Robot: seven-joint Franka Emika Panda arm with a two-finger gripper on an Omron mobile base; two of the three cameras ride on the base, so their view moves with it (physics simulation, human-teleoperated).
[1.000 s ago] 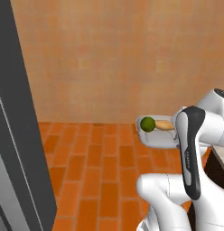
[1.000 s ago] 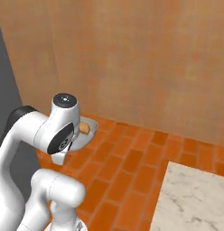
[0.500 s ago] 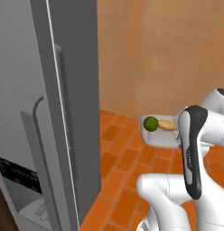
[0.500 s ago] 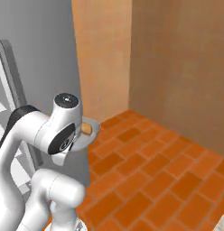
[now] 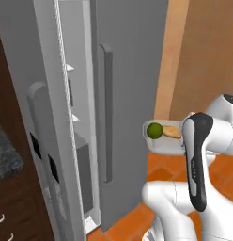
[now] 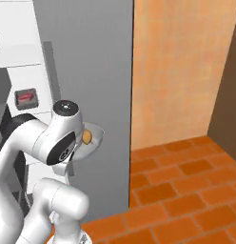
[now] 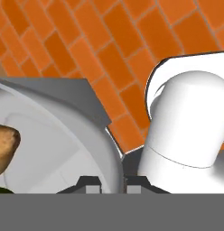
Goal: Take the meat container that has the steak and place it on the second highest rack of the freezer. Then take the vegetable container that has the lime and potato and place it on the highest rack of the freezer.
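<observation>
Two dark fingertips (image 7: pixel 89 179) of our gripper (image 7: pixel 110 180) stand nearly closed, pinching the rim of the white vegetable container (image 7: pixel 64 149) between them. From that pinched edge the container spreads away from the jaws, with the potato (image 7: pixel 4 145) lying inside it. We see the lime (image 5: pixel 155 130) touching the potato in the container, held up just in front of the freezer (image 5: pixel 130 70). Its door (image 5: pixel 38 117) stands open, and the steak (image 6: pixel 25 96) sits in a small container on a white shelf (image 6: pixel 20 112) inside.
</observation>
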